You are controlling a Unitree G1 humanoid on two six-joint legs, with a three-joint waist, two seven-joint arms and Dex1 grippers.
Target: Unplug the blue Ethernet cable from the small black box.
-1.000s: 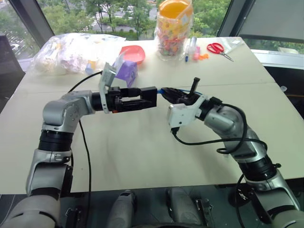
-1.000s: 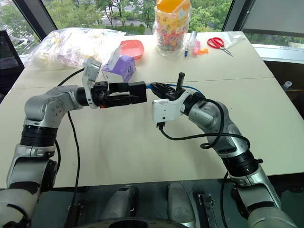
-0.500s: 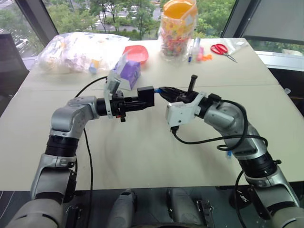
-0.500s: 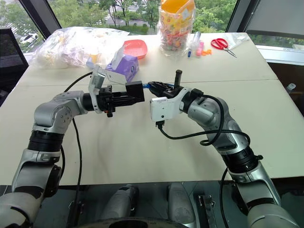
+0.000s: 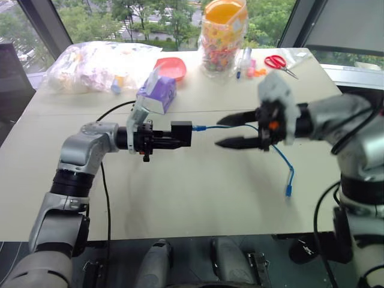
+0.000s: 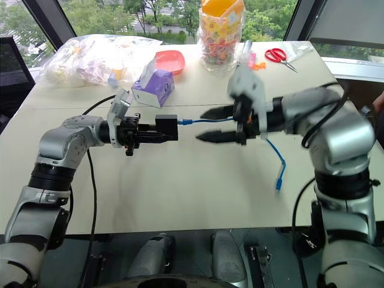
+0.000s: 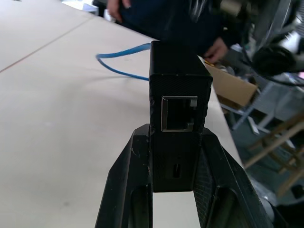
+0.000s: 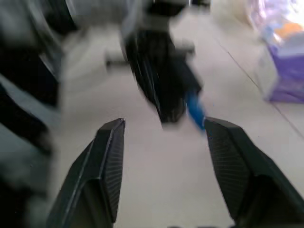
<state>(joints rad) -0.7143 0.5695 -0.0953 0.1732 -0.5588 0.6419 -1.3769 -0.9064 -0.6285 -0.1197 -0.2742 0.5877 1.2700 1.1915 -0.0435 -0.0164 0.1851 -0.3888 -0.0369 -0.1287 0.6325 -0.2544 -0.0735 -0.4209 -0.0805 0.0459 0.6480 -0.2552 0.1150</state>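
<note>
Your left gripper [image 5: 180, 133] clamps the small matte black box [image 5: 182, 133]; the thin light-blue Ethernet cable [image 5: 279, 155] stays plugged. Your right gripper [image 5: 231, 131] gapes empty beside the plug; regrasp and pull.

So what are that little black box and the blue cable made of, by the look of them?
The small black box looks like matte, finely textured plastic, with a shiny metal-lined port. The blue Ethernet cable seems to be smooth, rubbery plastic: it droops in soft curves over the table.

Box [image 6: 166, 128] and cable [image 6: 273, 157] over the table [image 6: 180, 192]

Left fingers [image 6: 147, 137] clamp the box; the cable's plug sits at its face. Right fingers [image 6: 215, 137] are spread, straddling the cable.
</note>
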